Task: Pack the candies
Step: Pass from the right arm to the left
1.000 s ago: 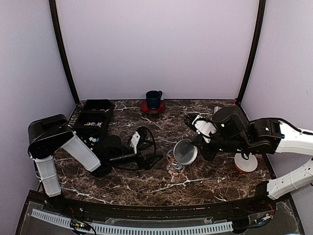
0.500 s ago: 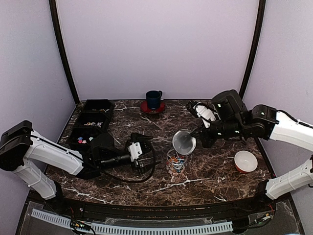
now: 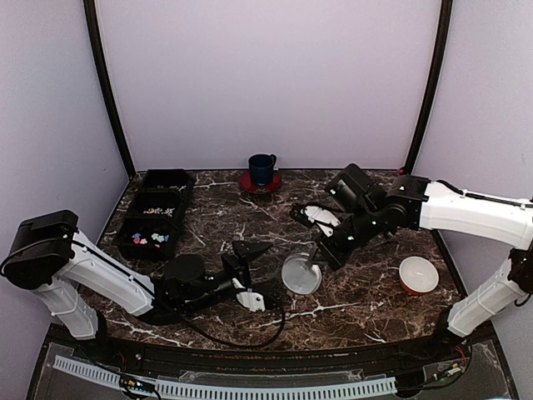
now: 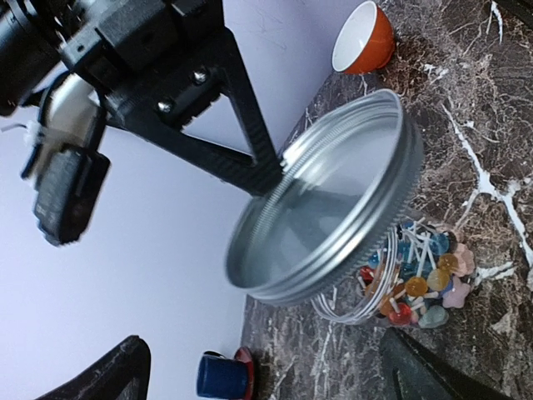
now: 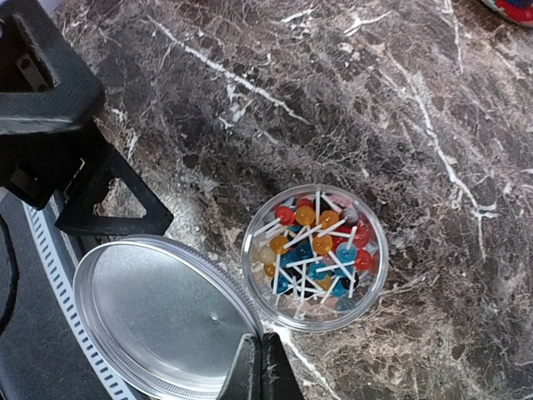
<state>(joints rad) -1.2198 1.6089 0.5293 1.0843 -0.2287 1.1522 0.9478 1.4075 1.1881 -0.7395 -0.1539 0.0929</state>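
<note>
Top view: the tilted round metal lid (image 3: 300, 273) hides what stands beneath. The left gripper (image 3: 252, 275) gapes wide and holds nothing.
Left wrist: the clear jar (image 4: 341, 310) is half covered by the lid.
Right wrist: the right gripper (image 5: 263, 367) pinches the lid's rim. The candies (image 5: 312, 250) lie inside the jar, at 2 o'clock from the lid.

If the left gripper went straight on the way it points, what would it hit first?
The open left gripper would likely meet the clear jar of candies first, or the tilted metal lid the right gripper holds over it; depth is unclear.

Marble table (image 3: 350, 312): jar (image 5: 315, 327), bowl (image 3: 418, 273), tray (image 3: 166, 178)
</note>
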